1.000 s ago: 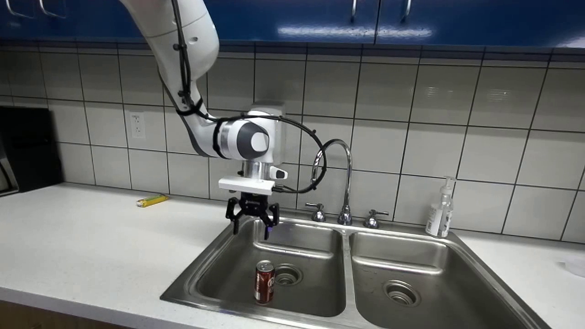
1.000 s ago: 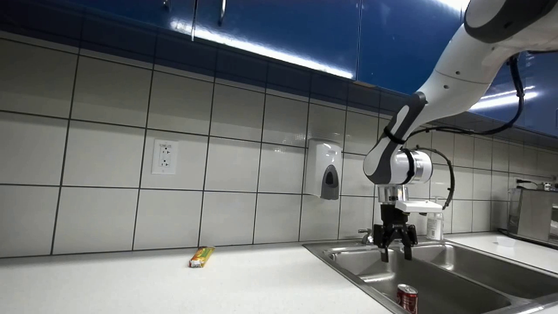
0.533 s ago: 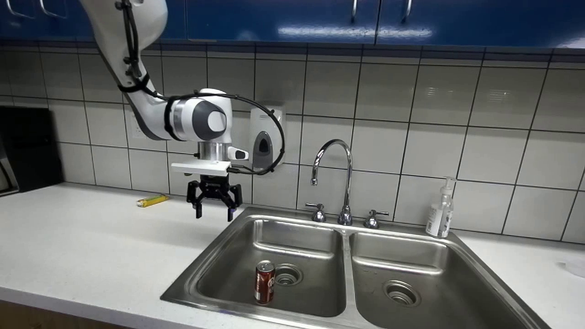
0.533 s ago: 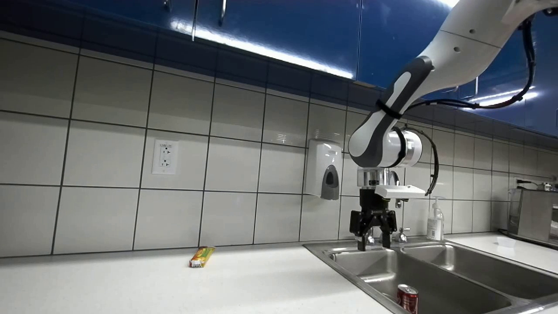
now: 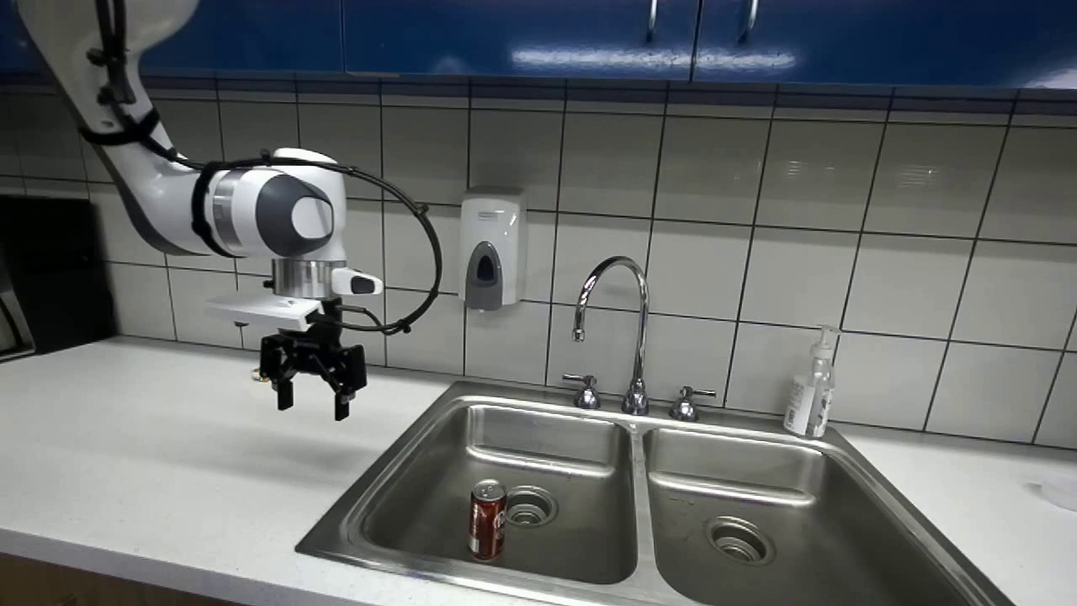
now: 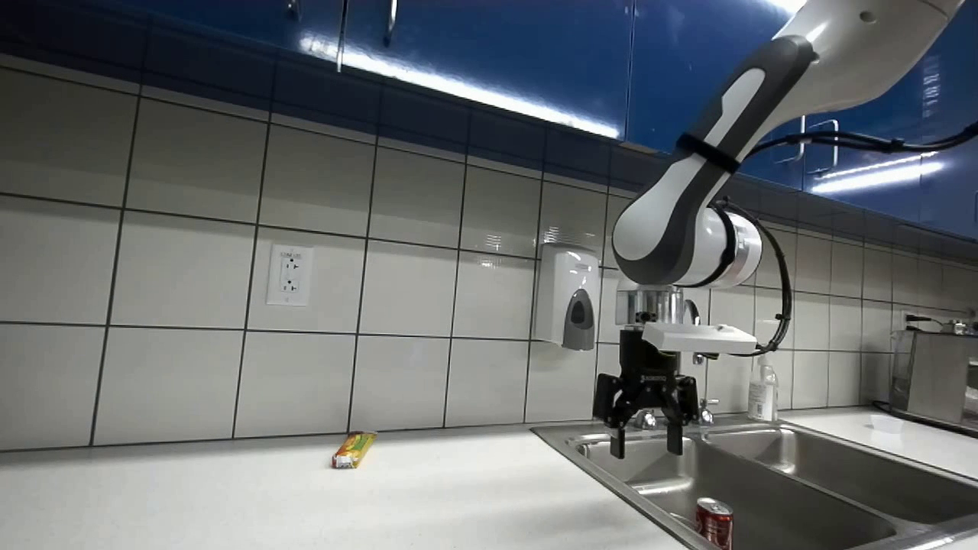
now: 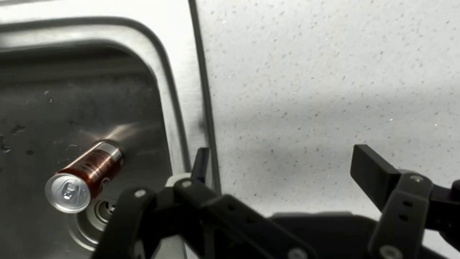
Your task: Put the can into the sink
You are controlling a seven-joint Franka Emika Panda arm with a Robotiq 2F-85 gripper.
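Note:
The red can (image 5: 487,522) with a silvery top stands upright in the left basin of the steel double sink (image 5: 641,497), beside the round drain. Its upper part shows in an exterior view (image 6: 714,519), and it shows whole in the wrist view (image 7: 90,167). My gripper (image 5: 313,402) is open and empty, above the white counter just left of the sink. In the wrist view the gripper's fingers (image 7: 280,154) are wide apart over the counter, with one finger over the sink rim (image 7: 179,72). The can is outside the fingers.
A chrome faucet (image 5: 638,337) with two handles stands behind the sink. A pump bottle (image 5: 812,387) stands at the back right. A white soap dispenser (image 6: 567,298) hangs on the tiled wall. A yellow packet (image 6: 354,449) lies on the counter (image 6: 458,496). Blue cabinets (image 5: 522,38) hang above.
My open gripper has moved from above the sink's left basin out over the counter, first rising, then dropping slightly. The can stays in place in the basin.

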